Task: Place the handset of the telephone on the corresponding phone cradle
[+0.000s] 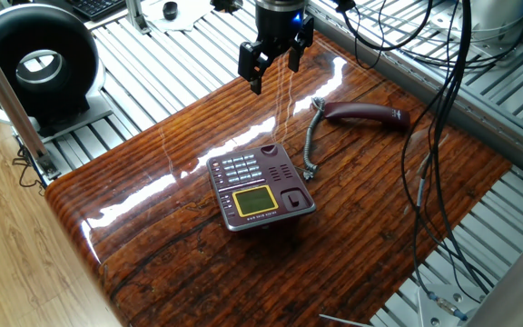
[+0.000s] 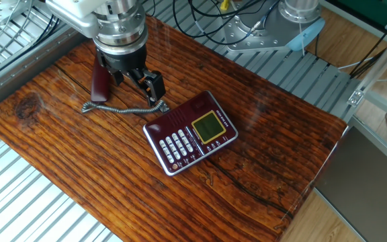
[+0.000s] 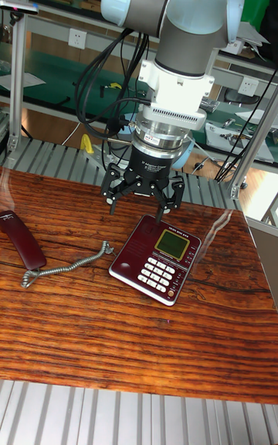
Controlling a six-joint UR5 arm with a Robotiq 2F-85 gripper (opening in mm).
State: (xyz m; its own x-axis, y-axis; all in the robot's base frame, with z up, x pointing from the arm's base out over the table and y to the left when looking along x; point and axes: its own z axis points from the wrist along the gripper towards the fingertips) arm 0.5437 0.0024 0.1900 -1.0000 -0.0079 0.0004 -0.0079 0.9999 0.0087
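Note:
The telephone (image 1: pixel 260 186) (image 2: pixel 192 133) (image 3: pixel 157 257) lies near the middle of the wooden table, keypad and yellow-green screen facing up. Its phone cradle (image 1: pixel 291 182) (image 2: pixel 179 119) (image 3: pixel 131 248) is the bare maroon strip beside the keypad. The dark maroon handset (image 1: pixel 366 113) (image 3: pixel 22 240) lies flat on the table apart from the base, joined to it by a grey coiled cord (image 1: pixel 311 145). In the other fixed view the arm partly hides the handset (image 2: pixel 100 81). My gripper (image 1: pixel 273 65) (image 2: pixel 136 81) (image 3: pixel 144 196) hangs open above the table between handset and base, holding nothing.
A black ring-shaped device (image 1: pixel 39 64) stands beyond the table's far left corner. Black cables (image 1: pixel 443 136) hang down over the table's right side. A metal mounting plate (image 2: pixel 274 30) sits behind the table. Ribbed aluminium surrounds the wooden top.

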